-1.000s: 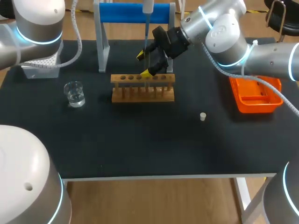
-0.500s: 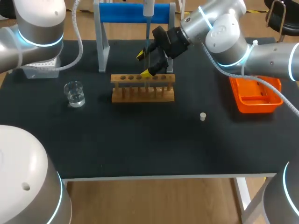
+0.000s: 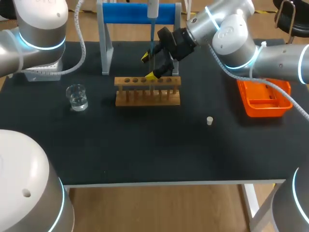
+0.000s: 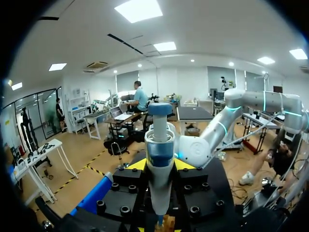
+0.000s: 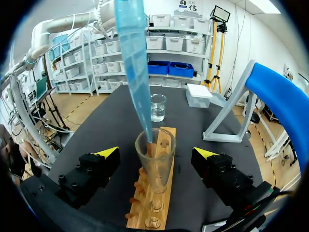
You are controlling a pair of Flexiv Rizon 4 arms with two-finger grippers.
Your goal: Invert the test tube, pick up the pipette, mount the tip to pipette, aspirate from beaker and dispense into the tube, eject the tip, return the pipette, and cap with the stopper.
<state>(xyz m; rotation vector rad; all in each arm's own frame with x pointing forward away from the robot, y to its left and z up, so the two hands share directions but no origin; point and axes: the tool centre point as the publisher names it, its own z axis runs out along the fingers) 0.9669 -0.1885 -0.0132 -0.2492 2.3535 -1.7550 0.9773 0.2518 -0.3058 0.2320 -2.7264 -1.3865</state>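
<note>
Tip [image 5: 133, 58] in mouth of tube [image 5: 155, 159], tube standing in rack [image 3: 147, 91]
Left gripper [image 4: 161, 165] pinches the pipette [image 4: 160, 145] from both sides, upright above the rack. Right gripper [image 5: 156, 153] has its fingers spread either side of the tube, clear of it. Beaker [image 3: 77, 96] at the rack's 9 o'clock, stopper [image 3: 209, 121] at its 4 o'clock

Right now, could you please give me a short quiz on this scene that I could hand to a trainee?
1. True or false: the blue tip of the pipette points into the mouth of the tube.
2. Which small thing lies between the rack and the orange tray? A) stopper B) spoon C) coin
3. Fill in: the tube stands between the fingers of the ____ arm's end effector.
Key: 1 true; 2 A; 3 right.
</note>
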